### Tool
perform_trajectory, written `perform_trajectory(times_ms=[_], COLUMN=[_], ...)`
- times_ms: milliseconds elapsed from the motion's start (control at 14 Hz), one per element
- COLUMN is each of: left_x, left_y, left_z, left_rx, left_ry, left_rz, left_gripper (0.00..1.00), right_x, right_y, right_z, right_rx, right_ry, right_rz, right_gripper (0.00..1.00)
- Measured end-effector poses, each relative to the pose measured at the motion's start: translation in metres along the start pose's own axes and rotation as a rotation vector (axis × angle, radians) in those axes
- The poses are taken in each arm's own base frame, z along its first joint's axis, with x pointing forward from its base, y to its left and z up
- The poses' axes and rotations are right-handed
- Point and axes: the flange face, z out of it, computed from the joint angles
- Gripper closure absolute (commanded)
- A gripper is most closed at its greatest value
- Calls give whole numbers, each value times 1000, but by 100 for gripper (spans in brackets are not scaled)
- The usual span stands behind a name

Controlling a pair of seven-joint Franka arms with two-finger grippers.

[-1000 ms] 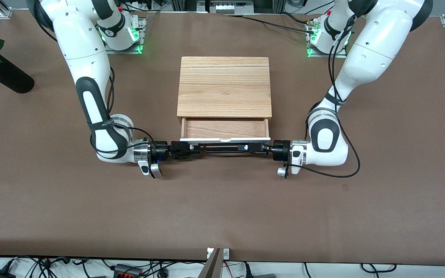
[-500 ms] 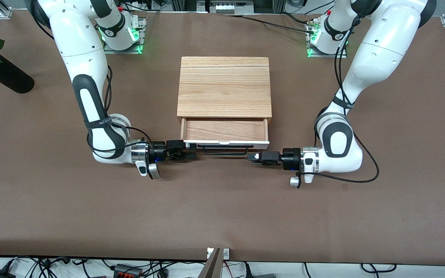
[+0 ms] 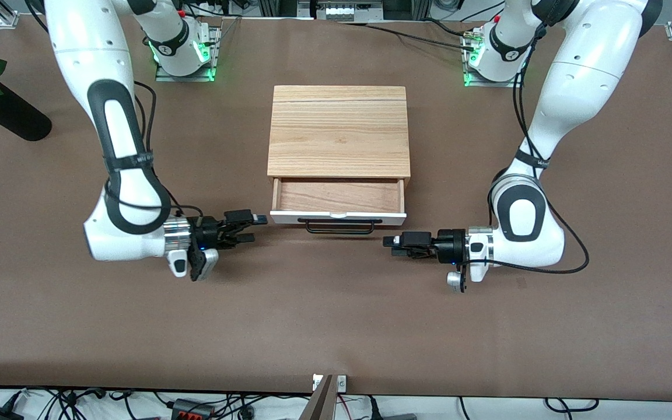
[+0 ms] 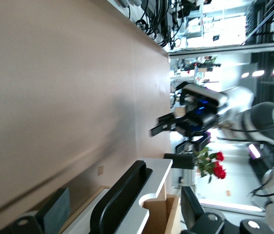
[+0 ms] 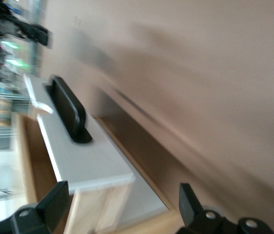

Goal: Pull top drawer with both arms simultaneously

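The top drawer (image 3: pixel 339 197) stands partly pulled out of the light-wood cabinet (image 3: pixel 339 131), and its reddish wood inside shows. Its white front panel (image 3: pixel 371 218) carries the black bar handle (image 3: pixel 340 228). My right gripper (image 3: pixel 257 228) is open and empty, just off the drawer's corner toward the right arm's end. My left gripper (image 3: pixel 391 245) is open and empty beside the handle's other end, apart from it. The left wrist view shows the handle (image 4: pixel 122 200) and panel (image 4: pixel 149 207) between my open fingers (image 4: pixel 56 210). The right wrist view shows the handle (image 5: pixel 68 109) and panel (image 5: pixel 90 161).
A black vase (image 3: pixel 6 114) with a red rose lies at the right arm's end of the table, close to the bases. The brown table (image 3: pixel 336 315) stretches wide toward the front camera. Cables hang along its front edge.
Both grippers have let go of the handle and drawn apart, each toward its own end of the table. The drawer stays partly open.
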Motion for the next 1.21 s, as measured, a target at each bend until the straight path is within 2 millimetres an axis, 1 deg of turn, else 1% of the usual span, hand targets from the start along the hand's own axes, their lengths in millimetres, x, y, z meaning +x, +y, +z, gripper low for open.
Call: perform_trajectory(times_ms=[214,286,357,429,571,643,786,929,1071,1214], left_x=[6,8,8,6,0,-4,-15,-21,-29,-46], left_y=[11,20,31,46,84,101,129,158,194,227], left_z=[-27,-39,-52,-65,-93,-106,-137,-176,-217,-255], left_rx=[131,186,245,313,493,578,730,839,944,1052], left_ry=[-34,-49,-78,-127,-210,-242,-304,-312,-265,-231], left_rz=[60,73,83,93,118,136,163,184,187,167], left_gripper=[0,0,0,0,0,0,0,0,0,0], right_x=[-8,-12,-18,-25,-40,-47,-62,-79,-90,-103], right_y=[-25,-33,-42,-51,-66,-73,-89,-105,-126,-144], right_z=[-59,-77,-94,-110,-138,-150,-178,-218,-264,-299], right_rx=[-284,-383,-475,-562,-698,-734,-762,-777,-792,-798], right_ry=[-106,-143,-181,-221,-292,-321,-362,-396,-358,-300], right_rz=[-6,7,22,42,91,110,151,210,244,251], right_gripper=[0,0,0,0,0,0,0,0,0,0])
